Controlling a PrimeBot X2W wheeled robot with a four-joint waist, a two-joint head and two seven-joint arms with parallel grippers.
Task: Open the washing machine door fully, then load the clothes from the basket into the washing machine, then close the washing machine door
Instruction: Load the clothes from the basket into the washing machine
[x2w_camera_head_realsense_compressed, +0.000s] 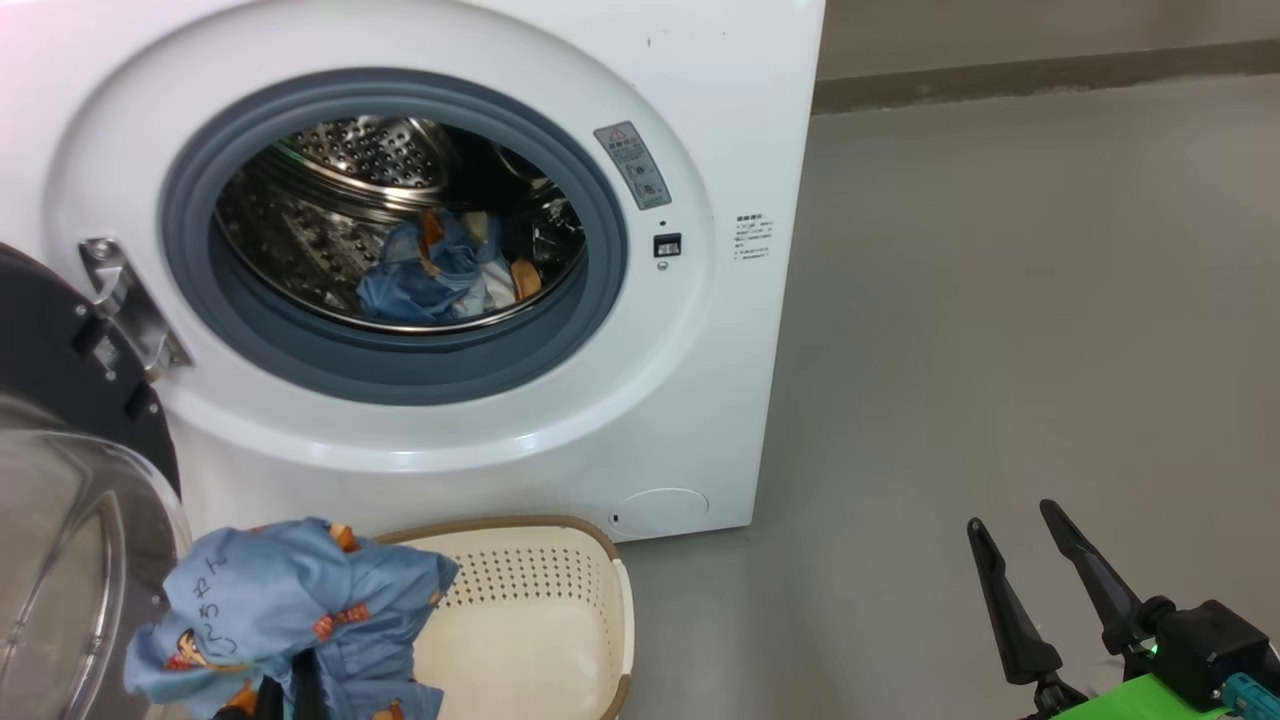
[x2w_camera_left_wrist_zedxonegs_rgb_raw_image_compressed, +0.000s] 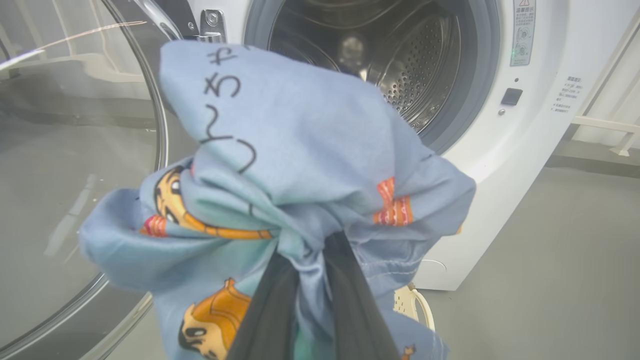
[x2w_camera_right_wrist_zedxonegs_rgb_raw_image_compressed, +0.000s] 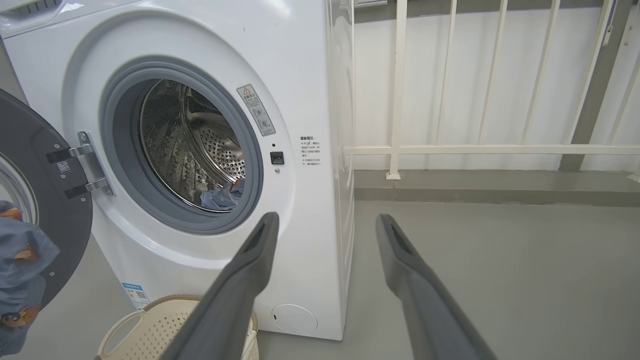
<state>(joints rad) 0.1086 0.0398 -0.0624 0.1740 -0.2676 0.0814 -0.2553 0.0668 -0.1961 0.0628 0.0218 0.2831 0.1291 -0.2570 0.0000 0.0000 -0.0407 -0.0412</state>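
Left gripper (x2w_camera_left_wrist_zedxonegs_rgb_raw_image_compressed: 310, 247) pinches bunched clothes (x2w_camera_left_wrist_zedxonegs_rgb_raw_image_compressed: 300, 150) over basket (x2w_camera_head_realsense_compressed: 520, 580), washing machine door (x2w_camera_head_realsense_compressed: 50, 350) swung open just left; right gripper (x2w_camera_head_realsense_compressed: 1012, 515) spread, empty.

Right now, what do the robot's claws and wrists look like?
Right claw: two long, tapered, dark grey fingers on a black wrist block, beside a bright green plate and a teal connector. Left claw: the same dark, matte fingers.

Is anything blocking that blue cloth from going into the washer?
Nothing visible does. The left gripper holds the blue garment below the opening; the door hangs aside at left, leaving the drum open.
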